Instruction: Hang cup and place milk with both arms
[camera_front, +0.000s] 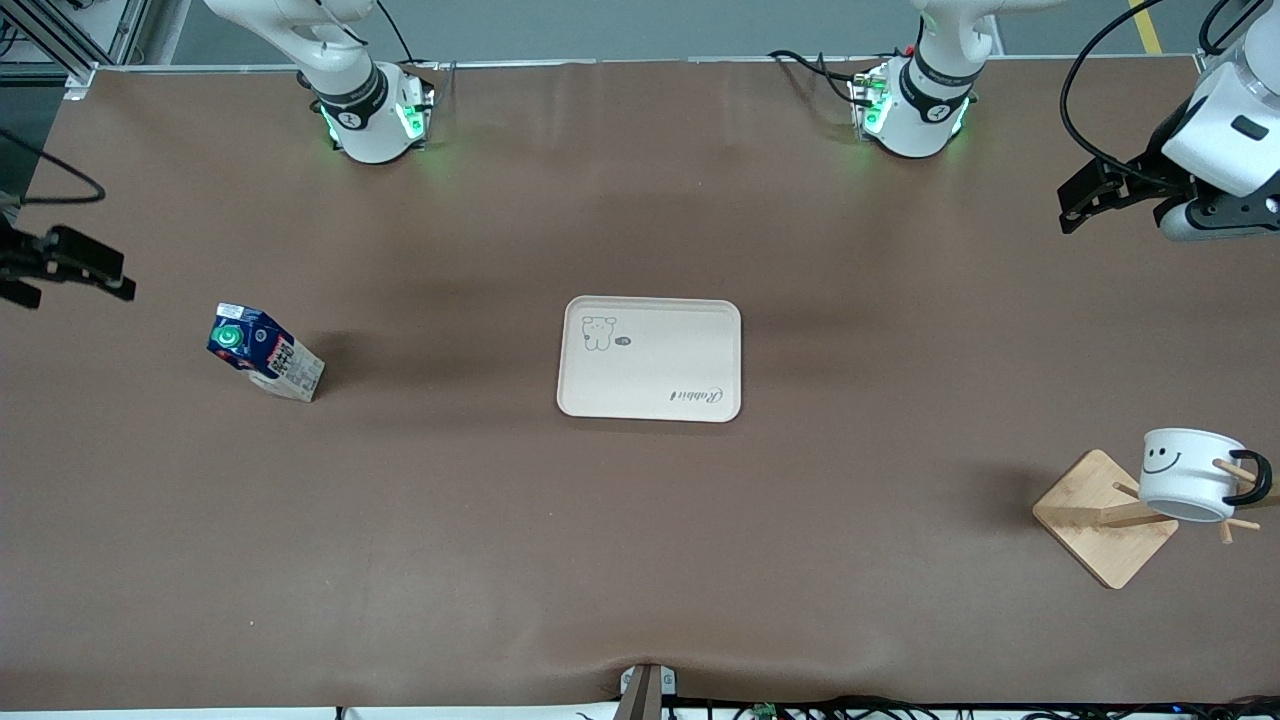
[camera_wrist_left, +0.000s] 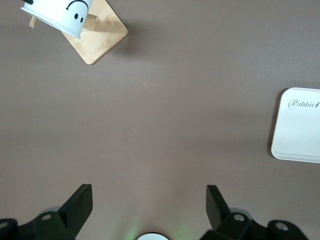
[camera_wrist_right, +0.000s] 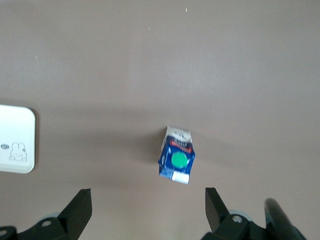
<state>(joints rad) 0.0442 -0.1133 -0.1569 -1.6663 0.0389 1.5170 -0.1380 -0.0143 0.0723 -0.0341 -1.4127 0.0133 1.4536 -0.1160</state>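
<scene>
The cup (camera_front: 1188, 476), a white mug with a black smiley face and black handle, hangs by its handle on a peg of a wooden rack (camera_front: 1100, 515) at the left arm's end of the table; it also shows in the left wrist view (camera_wrist_left: 57, 14). The milk (camera_front: 262, 352) stands on the table toward the right arm's end and shows in the right wrist view (camera_wrist_right: 176, 158). My left gripper (camera_front: 1078, 203) is open and empty, up over the table near its end, apart from the cup. My right gripper (camera_front: 112, 276) is open and empty, up over the table near the milk.
A cream tray (camera_front: 650, 400) with a rabbit print lies in the middle of the table, between the milk and the rack; its edge shows in both wrist views (camera_wrist_left: 287, 150) (camera_wrist_right: 15, 165). The rack's square base (camera_wrist_left: 102, 40) stands near the table's corner.
</scene>
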